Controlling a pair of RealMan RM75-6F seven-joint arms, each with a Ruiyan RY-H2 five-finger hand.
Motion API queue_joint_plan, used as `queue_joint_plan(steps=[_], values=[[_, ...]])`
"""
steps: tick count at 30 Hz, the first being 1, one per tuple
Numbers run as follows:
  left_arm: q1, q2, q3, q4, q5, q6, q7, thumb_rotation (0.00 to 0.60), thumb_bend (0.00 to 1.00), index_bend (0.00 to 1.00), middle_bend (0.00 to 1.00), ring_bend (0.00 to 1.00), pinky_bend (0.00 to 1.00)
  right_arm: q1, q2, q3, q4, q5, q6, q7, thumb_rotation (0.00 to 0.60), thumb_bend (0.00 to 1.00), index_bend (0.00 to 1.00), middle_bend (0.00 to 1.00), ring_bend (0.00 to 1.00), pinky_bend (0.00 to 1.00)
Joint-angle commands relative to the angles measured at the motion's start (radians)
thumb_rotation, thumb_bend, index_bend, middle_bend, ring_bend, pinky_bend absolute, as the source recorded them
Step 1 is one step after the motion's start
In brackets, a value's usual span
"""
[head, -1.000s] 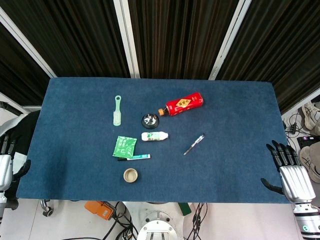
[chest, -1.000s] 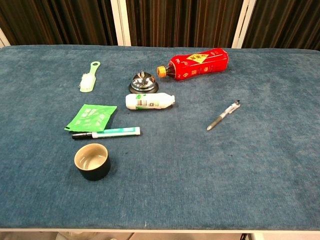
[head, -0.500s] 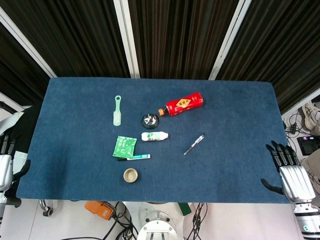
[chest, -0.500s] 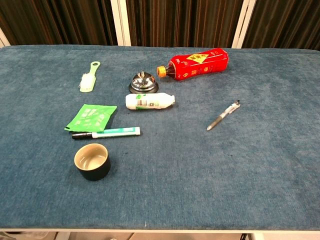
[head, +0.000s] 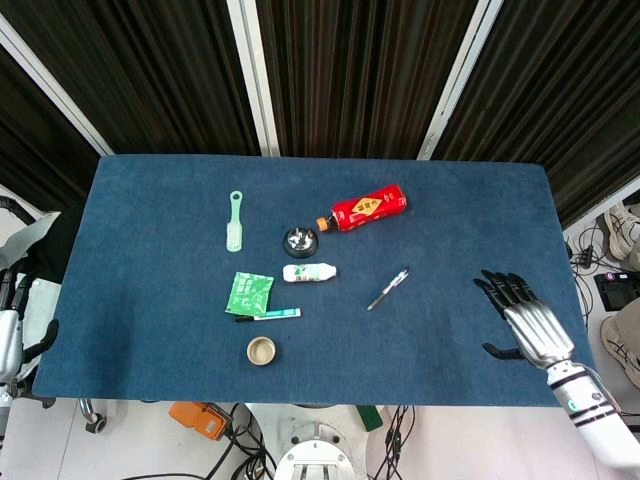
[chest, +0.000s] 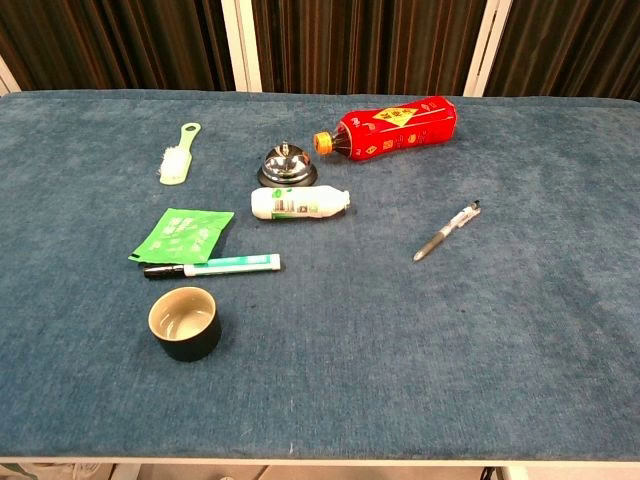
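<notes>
Two of our hands show only in the head view, both holding nothing: our right hand hovers over the near right part of the blue table with its fingers spread, and our left hand sits off the table's near left edge, only partly in frame, so we cannot tell how its fingers lie. Nearest to us on the cloth stands a small dark cup, upright with its tan inside showing, left of centre. Just beyond it lies a white marker with a black cap, running left to right, and touching or just behind the marker lies a flat green packet. The thing closest to our right hand is a pen, which lies at a slant on the right half of the table, well apart from the hand and from the cluster on the left. Further back, near the middle, a small white bottle lies on its side, and just behind it sits a silver call bell. To the left of the bell, apart from it, lies a pale green brush with its handle pointing away from us. Farthest of all, a red bottle with an orange cap lies on its side, its cap pointing toward the bell and close to it. Behind the table hangs a dark slatted wall crossed by pale struts.
</notes>
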Motion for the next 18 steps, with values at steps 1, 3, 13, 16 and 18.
queue_joint_plan(steps=[1, 3, 13, 16, 18], values=[[0.002, 0.001, 0.000, -0.002, 0.000, 0.003, 0.001, 0.600, 0.31, 0.14, 0.00, 0.04, 0.14, 0.142, -0.071, 0.065, 0.086, 0.053, -0.151, 0.035, 0.600, 0.35, 0.20, 0.03, 0.06, 0.00], [0.003, 0.002, 0.000, -0.003, 0.000, 0.004, 0.001, 0.600, 0.31, 0.14, 0.00, 0.04, 0.14, 0.191, -0.113, 0.085, 0.124, 0.083, -0.203, 0.009, 0.600, 0.35, 0.24, 0.03, 0.06, 0.00], [0.002, 0.004, -0.001, -0.003, -0.007, -0.005, -0.004, 0.600, 0.31, 0.14, 0.00, 0.04, 0.14, 0.333, -0.306, 0.123, 0.288, 0.202, -0.338, -0.072, 0.600, 0.44, 0.39, 0.03, 0.06, 0.00], [0.003, 0.005, -0.002, -0.002, -0.008, -0.005, -0.008, 0.600, 0.31, 0.14, 0.00, 0.04, 0.14, 0.356, -0.345, 0.118, 0.321, 0.224, -0.360, -0.095, 0.600, 0.46, 0.41, 0.03, 0.07, 0.01], [0.003, 0.005, -0.002, -0.003, -0.009, -0.005, -0.009, 0.600, 0.31, 0.14, 0.00, 0.04, 0.14, 0.371, -0.368, 0.114, 0.344, 0.239, -0.376, -0.112, 0.600, 0.47, 0.42, 0.03, 0.07, 0.01]])
